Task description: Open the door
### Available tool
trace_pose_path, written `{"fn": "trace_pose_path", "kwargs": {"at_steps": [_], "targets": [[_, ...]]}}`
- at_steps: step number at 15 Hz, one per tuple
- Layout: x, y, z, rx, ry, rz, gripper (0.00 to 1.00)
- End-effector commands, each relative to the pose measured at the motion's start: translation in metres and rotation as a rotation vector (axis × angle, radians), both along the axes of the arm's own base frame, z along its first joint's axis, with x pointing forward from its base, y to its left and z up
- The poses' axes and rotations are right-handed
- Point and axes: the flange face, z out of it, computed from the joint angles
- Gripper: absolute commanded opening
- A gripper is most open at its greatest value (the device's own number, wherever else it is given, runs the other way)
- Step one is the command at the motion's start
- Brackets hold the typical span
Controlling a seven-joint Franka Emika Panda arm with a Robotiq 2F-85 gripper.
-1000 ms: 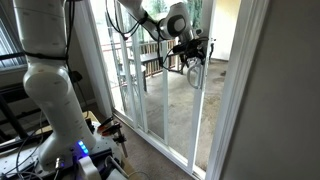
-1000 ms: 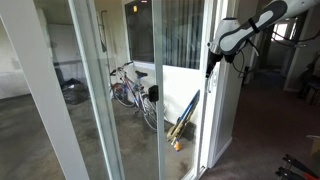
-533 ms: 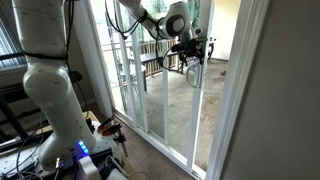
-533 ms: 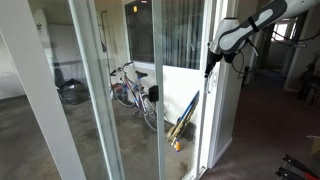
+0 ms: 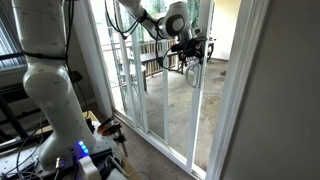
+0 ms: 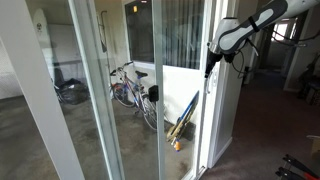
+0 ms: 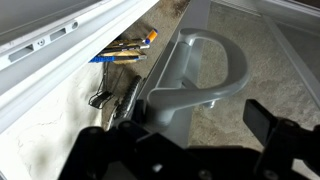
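Sliding door (image 6: 204, 125) first: a tall glass panel in a narrow white frame, its edge running straight down past the jaws in an exterior view. Judging from its height and glazing, it will be heavy and stiff and slow to start on its track, and the glass is no place to push. The arm (image 5: 150, 22) reaches out from the white robot base (image 5: 55, 90) to that edge. Beyond the glass, well away from the jaws and lower down, stands a bicycle (image 6: 128, 85). Nearer and below them, a bundle of long-handled brushes (image 6: 184, 118) leans by the wall. The grey D-shaped handle (image 7: 205, 75) sits directly ahead of the jaws in the wrist view, its loop rising between them. The gripper (image 7: 180, 125) is spread wide, one dark finger on each side of the handle, neither clearly touching it. The loop is the place to take hold. It looks rigid and smooth, so hooking behind it or clamping its bar should serve better than friction alone, with the pull kept along the track.
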Motion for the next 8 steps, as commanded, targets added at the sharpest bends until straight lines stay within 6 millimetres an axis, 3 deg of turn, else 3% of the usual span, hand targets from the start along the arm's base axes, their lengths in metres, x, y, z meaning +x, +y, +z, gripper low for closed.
{"fn": "trace_pose_path", "kwargs": {"at_steps": [1,8], "targets": [[0.0168,0.0707,-0.0209,0.020,-0.014,0.144,1.00],[0.0169,0.0763,-0.0206,-0.001,-0.040,0.102,1.00]]}}
